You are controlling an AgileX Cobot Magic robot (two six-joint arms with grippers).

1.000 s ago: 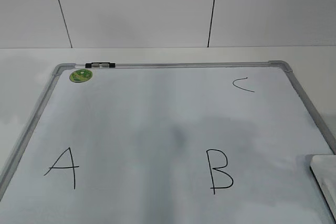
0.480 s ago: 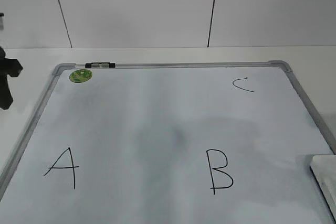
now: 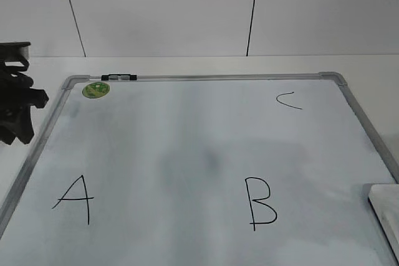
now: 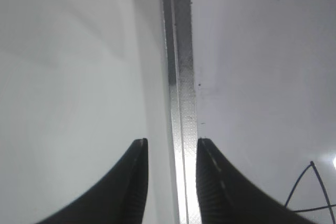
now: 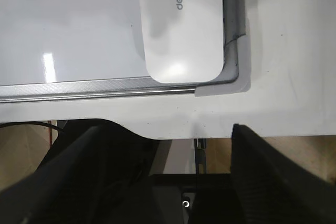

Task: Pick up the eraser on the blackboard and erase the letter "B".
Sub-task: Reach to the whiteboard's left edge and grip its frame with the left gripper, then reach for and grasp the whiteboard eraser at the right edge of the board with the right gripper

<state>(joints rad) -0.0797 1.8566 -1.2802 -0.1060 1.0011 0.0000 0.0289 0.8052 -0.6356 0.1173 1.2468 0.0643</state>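
Observation:
The blackboard (image 3: 187, 135) is a white dry-erase board with a grey frame, lying flat on the table. It bears a black "A" (image 3: 75, 199), the letter "B" (image 3: 259, 204) and a small "C" (image 3: 288, 100). The eraser (image 3: 385, 213), a white block, lies at the board's near right corner. In the right wrist view the eraser (image 5: 181, 30) lies ahead of my open, empty right gripper (image 5: 168, 135), which hangs over the table's front edge. My left gripper (image 3: 19, 126) is at the board's left edge. In the left wrist view its jaws (image 4: 172, 142) are open, either side of the board's frame (image 4: 181, 77).
A black-and-silver marker (image 3: 118, 77) lies on the board's far frame, with a round green sticker (image 3: 95, 89) just below it. A tiled white wall stands behind the table. Past the table's front edge the right wrist view shows floor and dark robot parts.
My left gripper has come into the exterior view from the left edge and moved right, up to the board's left frame. The board, letters and eraser have not moved.

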